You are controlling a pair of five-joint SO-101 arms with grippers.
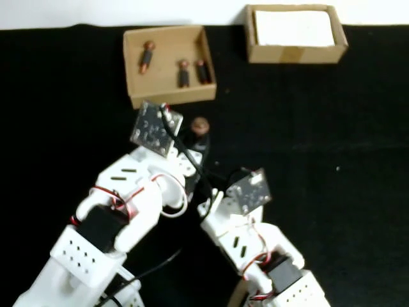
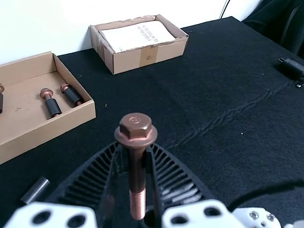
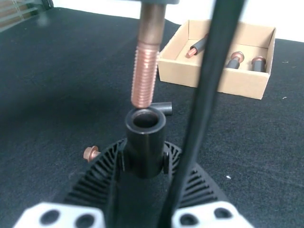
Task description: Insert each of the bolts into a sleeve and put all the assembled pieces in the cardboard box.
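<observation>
My left gripper (image 2: 137,154) is shut on a copper bolt (image 2: 136,137), held upright with its hex head on top. In the high view the bolt head (image 1: 200,125) shows just in front of the cardboard box (image 1: 169,96). My right gripper (image 3: 145,156) is shut on a black sleeve (image 3: 145,137), upright with its opening upward. The bolt's threaded tip (image 3: 144,78) hangs just above that opening, slightly off to one side. Three assembled pieces (image 1: 183,73) lie in the box. A loose sleeve (image 3: 165,108) and a loose bolt (image 3: 91,153) lie on the table.
A second cardboard box (image 1: 295,52) with white paper inside stands at the back right. A black cable (image 3: 204,114) crosses close in front of the right wrist camera. The black table (image 1: 332,160) is bare to the right of the arms.
</observation>
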